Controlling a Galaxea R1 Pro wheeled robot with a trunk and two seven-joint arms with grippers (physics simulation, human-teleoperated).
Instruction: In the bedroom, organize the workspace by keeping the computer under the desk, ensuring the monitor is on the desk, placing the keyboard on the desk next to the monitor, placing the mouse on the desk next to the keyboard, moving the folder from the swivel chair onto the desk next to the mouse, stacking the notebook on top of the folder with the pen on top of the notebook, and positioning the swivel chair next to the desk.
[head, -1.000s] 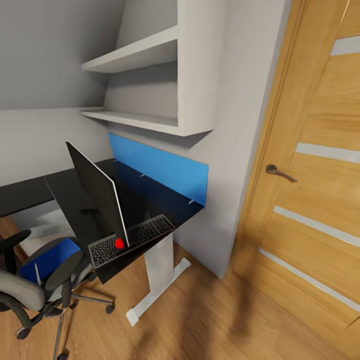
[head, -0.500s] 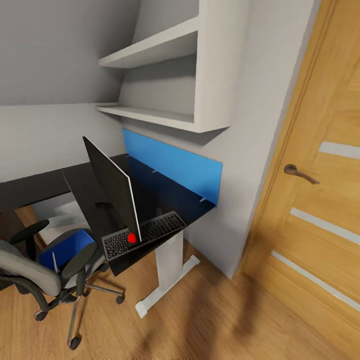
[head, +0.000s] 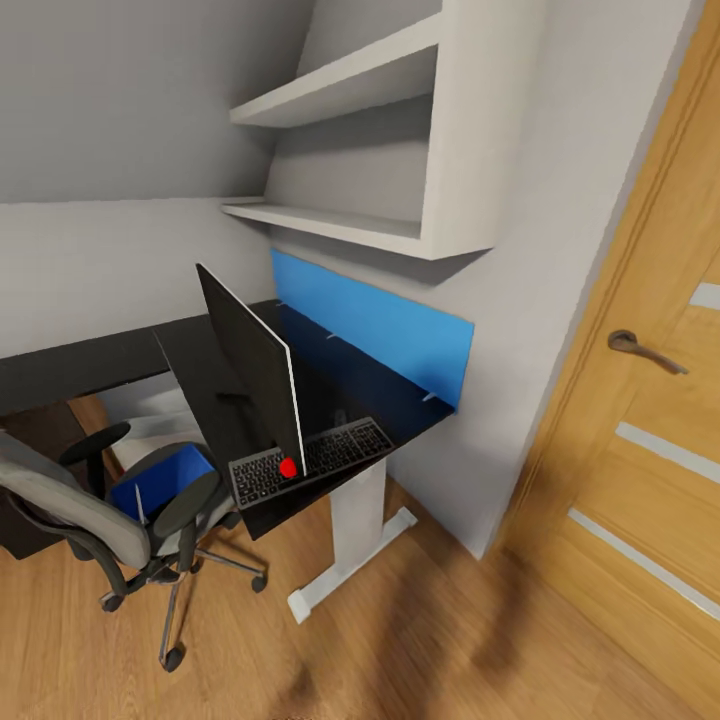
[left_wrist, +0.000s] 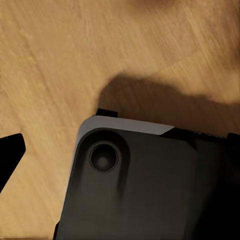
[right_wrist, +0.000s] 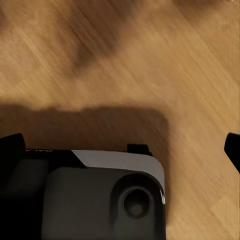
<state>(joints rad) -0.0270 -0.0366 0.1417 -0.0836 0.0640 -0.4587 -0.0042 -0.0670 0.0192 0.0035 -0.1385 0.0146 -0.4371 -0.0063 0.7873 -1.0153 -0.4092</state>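
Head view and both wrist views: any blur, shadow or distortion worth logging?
Head view: wide-angle bend tilts the door and shelves; soft dark shadow smears on the floor; the monitor and keyboard stay sharp. Left wrist view: a broad soft shadow on the wood. Right wrist view: blurred shadow patches; dark fingers cut off at the frame edges.

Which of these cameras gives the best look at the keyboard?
The head view. There the keyboard lies on the black desk at its near edge, in front of the monitor. Both wrist views look down at the wooden floor and dark robot bodywork instead.
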